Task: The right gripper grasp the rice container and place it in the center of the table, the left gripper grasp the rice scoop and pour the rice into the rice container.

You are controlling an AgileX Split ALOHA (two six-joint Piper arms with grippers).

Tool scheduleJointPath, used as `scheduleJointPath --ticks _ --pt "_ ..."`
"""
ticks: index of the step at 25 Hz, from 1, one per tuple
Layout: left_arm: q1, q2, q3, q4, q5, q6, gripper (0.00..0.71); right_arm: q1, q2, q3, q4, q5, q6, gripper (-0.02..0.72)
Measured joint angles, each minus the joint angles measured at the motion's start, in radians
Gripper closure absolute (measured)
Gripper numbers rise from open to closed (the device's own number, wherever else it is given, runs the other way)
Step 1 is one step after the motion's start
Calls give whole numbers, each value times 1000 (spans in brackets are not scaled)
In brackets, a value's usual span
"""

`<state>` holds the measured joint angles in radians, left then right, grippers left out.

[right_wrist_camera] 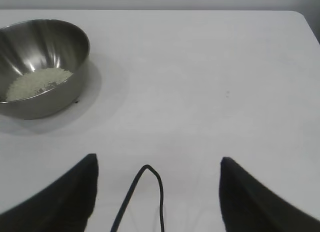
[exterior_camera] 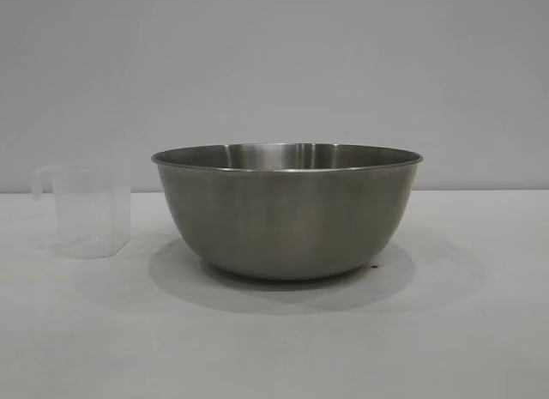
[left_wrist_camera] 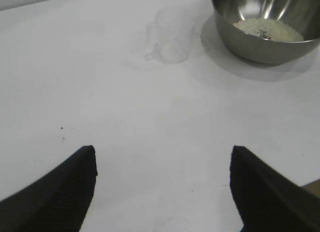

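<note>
Both hands, left and right, apart, empty; rice in steel bowl.

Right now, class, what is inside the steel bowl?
A small heap of rice lies on the bowl's bottom; the side-on view hides it behind the bowl's wall.

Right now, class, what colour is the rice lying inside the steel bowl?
Off-white, a small heap of rice on the rice container floor; clearest in the right wrist view.
</note>
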<state>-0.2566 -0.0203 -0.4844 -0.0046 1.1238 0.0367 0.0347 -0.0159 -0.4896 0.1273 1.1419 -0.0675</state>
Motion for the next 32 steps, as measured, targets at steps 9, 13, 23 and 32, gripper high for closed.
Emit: scheduleJointPath --ticks 9,13,23,32 --pt "7 0 0 0 -2 0 221 0 0 0 0 0 0 265" --pt "105 0 0 0 -2 0 221 0 0 0 0 0 0 265" --pt "337 0 0 0 -2 0 221 25 0 0 0 0 0 265" --pt "337 0 0 0 -2 0 221 52 0 0 0 0 0 265"
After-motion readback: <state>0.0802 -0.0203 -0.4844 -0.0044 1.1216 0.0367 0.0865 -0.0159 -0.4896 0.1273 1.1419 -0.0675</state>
